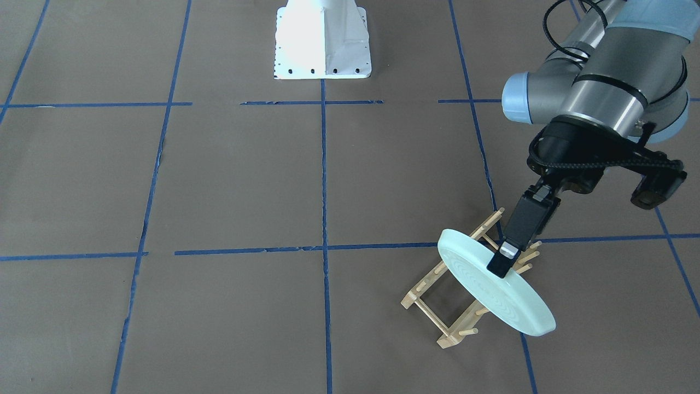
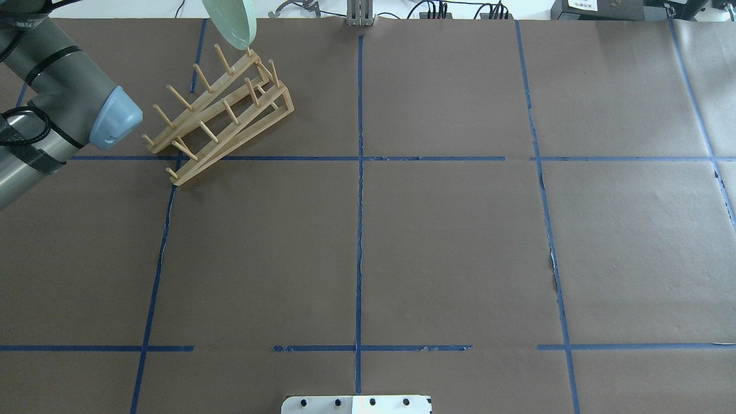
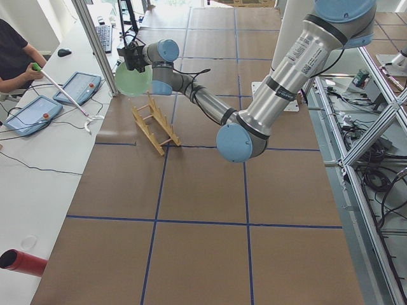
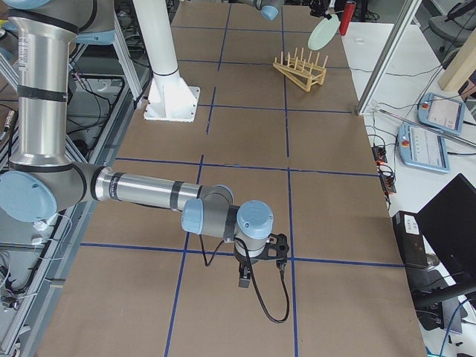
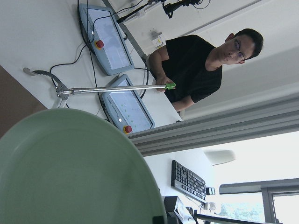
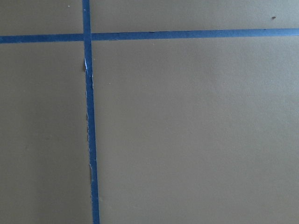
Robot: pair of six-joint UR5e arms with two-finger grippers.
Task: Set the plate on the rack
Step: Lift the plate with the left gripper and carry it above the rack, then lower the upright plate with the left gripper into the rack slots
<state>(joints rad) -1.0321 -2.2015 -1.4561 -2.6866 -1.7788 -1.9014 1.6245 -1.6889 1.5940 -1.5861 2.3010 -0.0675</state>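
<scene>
Plate (image 1: 511, 303) is off the table, tilted on edge, pinched at its upper rim by the left gripper (image 1: 501, 262); one black finger lies across the ringed face, the other is hidden behind. It hangs over the far end of the rack (image 1: 460, 324). From over the robot's shoulders the plate (image 2: 233, 20) shows its low edge right at the last peg of the rack (image 2: 224, 112); touching or not, cannot tell. The side views put the plate (image 3: 133, 81) above the rack (image 3: 154, 127), not seated between pegs; same from the other end, plate (image 4: 325, 33) over rack (image 4: 300, 68).

Rack stands on the brown table (image 2: 448, 247) in its far left part, angled across a blue tape (image 2: 359, 230) line, pegs up.

Left wrist camera: plate (image 5: 70, 172) fills the lower left. Beyond it sits an operator (image 5: 201, 70) in a black shirt, with a grabber stick (image 5: 117, 87) and two pendants (image 5: 110, 39) on a white desk.

Right gripper (image 4: 243, 280) points down, low over the near right part of the table by a tape crossing. Fingers spread or pressed together, cannot tell.
</scene>
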